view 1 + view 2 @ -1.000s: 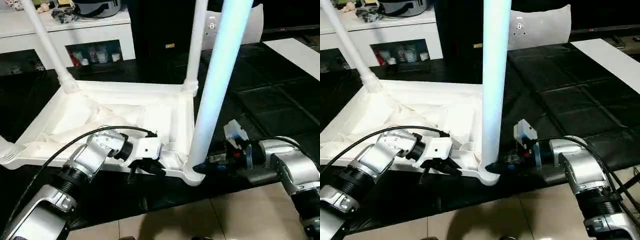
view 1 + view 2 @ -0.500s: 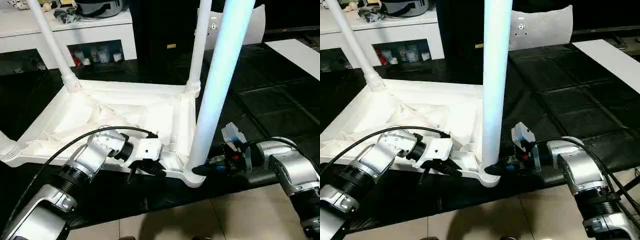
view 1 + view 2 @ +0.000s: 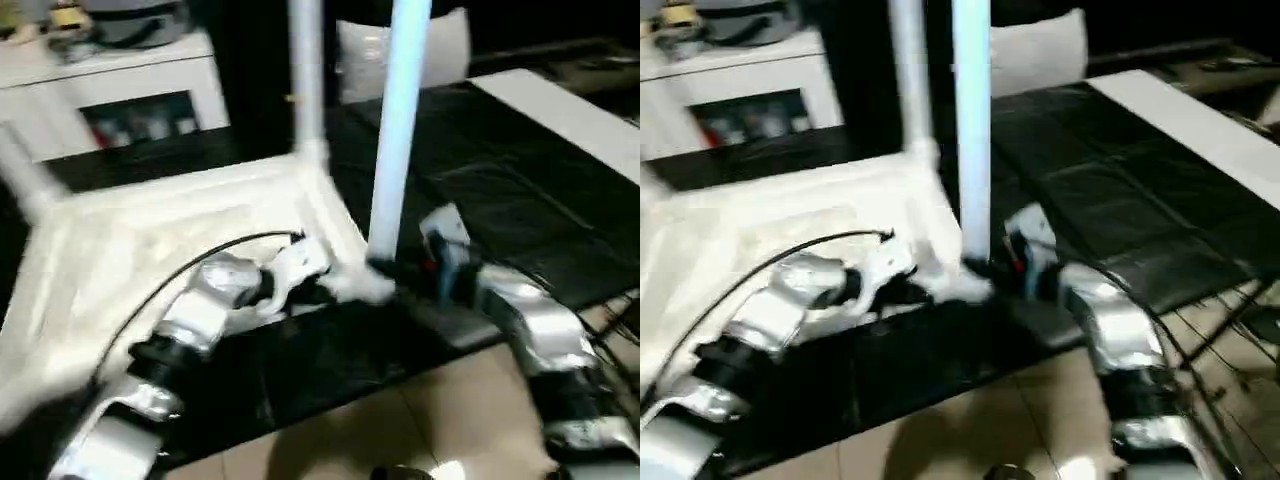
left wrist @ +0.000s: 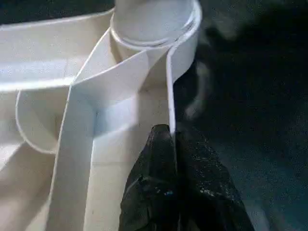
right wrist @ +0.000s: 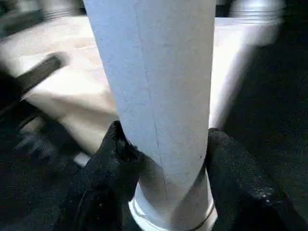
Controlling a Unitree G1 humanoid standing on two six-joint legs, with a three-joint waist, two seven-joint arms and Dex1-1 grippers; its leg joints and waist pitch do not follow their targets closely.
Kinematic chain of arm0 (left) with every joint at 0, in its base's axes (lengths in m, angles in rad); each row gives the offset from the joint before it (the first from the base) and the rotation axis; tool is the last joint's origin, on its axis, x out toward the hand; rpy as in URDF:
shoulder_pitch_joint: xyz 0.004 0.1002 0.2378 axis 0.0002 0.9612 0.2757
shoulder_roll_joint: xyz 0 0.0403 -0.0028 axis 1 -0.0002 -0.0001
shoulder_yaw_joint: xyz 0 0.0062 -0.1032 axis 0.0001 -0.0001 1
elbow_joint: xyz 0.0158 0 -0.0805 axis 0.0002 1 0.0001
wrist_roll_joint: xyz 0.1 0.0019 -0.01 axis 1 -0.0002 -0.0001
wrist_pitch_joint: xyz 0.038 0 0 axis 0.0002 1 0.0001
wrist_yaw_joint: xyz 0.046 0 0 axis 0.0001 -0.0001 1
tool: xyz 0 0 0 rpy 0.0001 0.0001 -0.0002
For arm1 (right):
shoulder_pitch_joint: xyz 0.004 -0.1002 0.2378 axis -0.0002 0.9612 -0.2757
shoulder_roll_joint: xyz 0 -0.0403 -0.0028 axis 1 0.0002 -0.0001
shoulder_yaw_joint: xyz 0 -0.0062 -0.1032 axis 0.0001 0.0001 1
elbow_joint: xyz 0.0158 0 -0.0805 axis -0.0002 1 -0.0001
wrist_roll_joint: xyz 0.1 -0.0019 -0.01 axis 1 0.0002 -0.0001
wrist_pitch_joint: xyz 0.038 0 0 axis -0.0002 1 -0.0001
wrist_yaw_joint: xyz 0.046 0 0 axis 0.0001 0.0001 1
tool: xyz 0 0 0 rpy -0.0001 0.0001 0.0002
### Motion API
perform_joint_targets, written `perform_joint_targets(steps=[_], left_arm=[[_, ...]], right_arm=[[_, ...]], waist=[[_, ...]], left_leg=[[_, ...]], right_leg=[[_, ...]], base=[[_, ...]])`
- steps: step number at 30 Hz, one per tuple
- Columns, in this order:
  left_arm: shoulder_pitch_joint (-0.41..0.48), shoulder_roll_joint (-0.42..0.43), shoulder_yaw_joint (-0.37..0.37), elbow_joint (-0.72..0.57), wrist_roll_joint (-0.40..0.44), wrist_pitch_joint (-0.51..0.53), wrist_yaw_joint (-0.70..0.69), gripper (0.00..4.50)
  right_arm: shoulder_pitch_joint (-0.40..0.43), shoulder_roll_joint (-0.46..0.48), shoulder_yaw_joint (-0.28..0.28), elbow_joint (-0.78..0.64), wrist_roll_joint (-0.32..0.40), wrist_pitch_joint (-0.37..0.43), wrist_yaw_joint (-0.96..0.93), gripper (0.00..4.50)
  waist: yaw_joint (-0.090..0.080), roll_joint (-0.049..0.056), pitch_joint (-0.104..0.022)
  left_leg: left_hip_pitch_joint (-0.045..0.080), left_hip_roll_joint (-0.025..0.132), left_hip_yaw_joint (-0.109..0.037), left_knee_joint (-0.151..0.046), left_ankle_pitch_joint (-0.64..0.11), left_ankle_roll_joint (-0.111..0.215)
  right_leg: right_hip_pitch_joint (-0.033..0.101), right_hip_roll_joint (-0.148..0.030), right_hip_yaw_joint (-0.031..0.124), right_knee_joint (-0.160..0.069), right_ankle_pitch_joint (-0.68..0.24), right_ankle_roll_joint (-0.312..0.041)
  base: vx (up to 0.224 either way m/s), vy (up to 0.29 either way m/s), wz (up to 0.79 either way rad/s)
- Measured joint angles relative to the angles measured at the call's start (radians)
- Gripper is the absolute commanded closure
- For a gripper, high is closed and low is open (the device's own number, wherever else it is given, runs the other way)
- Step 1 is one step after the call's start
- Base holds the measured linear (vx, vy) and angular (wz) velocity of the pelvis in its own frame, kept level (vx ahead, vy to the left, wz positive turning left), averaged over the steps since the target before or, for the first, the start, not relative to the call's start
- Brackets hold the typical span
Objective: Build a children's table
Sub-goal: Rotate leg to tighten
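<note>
The children's table lies upside down on the black mat, its white top ribbed side up. A white leg stands upright in the near right corner socket, and another leg rises from the far corner. My right gripper is shut on the near leg just above the socket. In the right wrist view its black fingers press both sides of the leg. My left gripper is shut on the top's thin rim beside that socket.
A white cabinet stands at the back left. The black mat stretches to the right, with a white board beyond it. Tiled floor lies in front, under my forearms.
The whole picture has swung and blurred, so the camera moved. My right gripper's fingers have closed in against the near leg. The left gripper keeps its hold on the rim.
</note>
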Motion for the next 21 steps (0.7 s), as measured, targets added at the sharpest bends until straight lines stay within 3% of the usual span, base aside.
perform_joint_targets(steps=[6, 8, 10, 14, 18, 21], left_arm=[[-0.007, -0.046, 0.022, 0.019, 0.003, 0.002, 0.097, 4.5], [-0.01, -0.05, 0.022, 0.019, 0.012, 0.001, 0.101, 4.5], [-0.011, -0.052, 0.02, 0.021, 0.019, -0.005, 0.104, 4.5], [-0.031, -0.061, -0.019, 0.071, 0.021, -0.084, 0.106, 4.5], [-0.035, -0.058, -0.025, 0.105, 0.035, -0.161, 0.116, 4.5], [-0.035, -0.047, -0.019, 0.116, 0.037, -0.19, 0.133, 4.5]], right_arm=[[-0.011, 0.075, -0.051, 0.038, 0.0, -0.043, -0.128, 2.61], [-0.011, 0.08, -0.057, 0.039, 0.0, -0.048, -0.136, 2.06], [-0.011, 0.081, -0.058, 0.04, 0.002, -0.051, -0.139, 2.06], [0.025, 0.054, -0.076, 0.035, 0.03, -0.054, -0.123, 1.56], [0.096, 0.017, -0.078, -0.025, 0.033, -0.114, -0.087, 1.31], [0.179, 0.005, -0.098, -0.079, 0.057, -0.14, -0.044, 1.01]], waist=[[-0.004, 0.001, -0.001], [-0.002, 0.001, -0.001], [0.001, 0.001, -0.001], [0.036, 0.001, -0.001], [0.06, 0.001, 0.0], [0.065, 0.0, 0.001]], left_leg=[[-0.009, 0.001, -0.004, -0.004, 0.003, 0.006], [-0.01, 0.001, -0.004, -0.003, 0.003, 0.006], [-0.01, 0.001, -0.003, -0.003, 0.003, 0.006], [-0.009, 0.0, -0.003, -0.003, 0.003, 0.006], [-0.009, 0.0, -0.003, -0.003, 0.003, 0.006], [-0.009, 0.001, -0.002, -0.003, 0.003, 0.006]], right_leg=[[-0.007, 0.001, -0.004, 0.001, -0.001, 0.001], [-0.007, 0.001, -0.003, 0.001, -0.001, 0.001], [-0.007, 0.001, -0.003, 0.001, 0.0, 0.0], [-0.007, 0.0, -0.002, 0.001, 0.0, 0.0], [-0.007, 0.0, -0.001, 0.002, 0.0, 0.0], [-0.008, 0.0, -0.001, 0.002, 0.0, 0.0]], base=[[0.0, 0.0, 0.0], [0.0, 0.0, 0.0], [0.0, 0.0, 0.0], [0.0, 0.0, 0.0], [0.0, 0.0, 0.0], [0.0, 0.0, 0.0]])
